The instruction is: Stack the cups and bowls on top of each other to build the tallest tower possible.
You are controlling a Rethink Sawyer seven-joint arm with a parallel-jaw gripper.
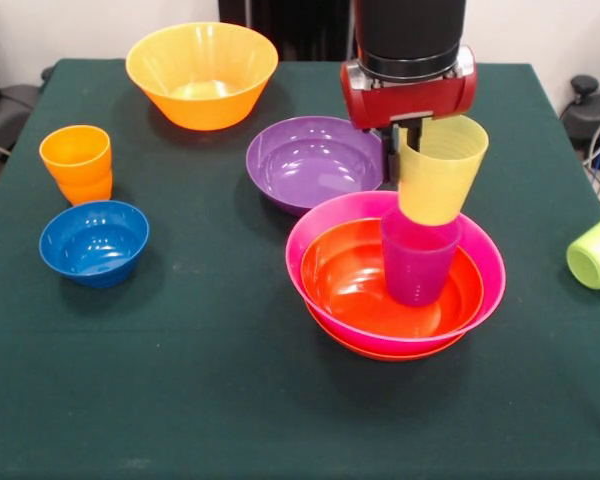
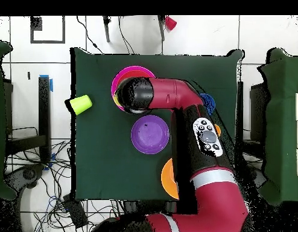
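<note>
In the front view my gripper (image 1: 404,158) hangs over the tower and is shut on the rim of a yellow cup (image 1: 442,175). The cup is tilted, and its base rests in the mouth of a purple cup (image 1: 418,265). The purple cup stands upright in a red-orange bowl (image 1: 355,285), which is nested in a pink bowl (image 1: 325,222). The rim of a second red-orange bowl (image 1: 380,352) shows beneath. In the overhead view the arm hides the gripper and most of the tower; only the pink bowl's rim (image 2: 122,77), part of the red-orange bowl inside it and a sliver of the yellow cup show.
A purple bowl (image 1: 305,160) (image 2: 150,135) sits just behind the tower. A yellow-orange bowl (image 1: 202,75) (image 2: 168,178), an orange cup (image 1: 77,162) and a blue bowl (image 1: 93,242) (image 2: 209,101) stand apart. A lime green cup (image 1: 597,252) (image 2: 81,104) lies on its side.
</note>
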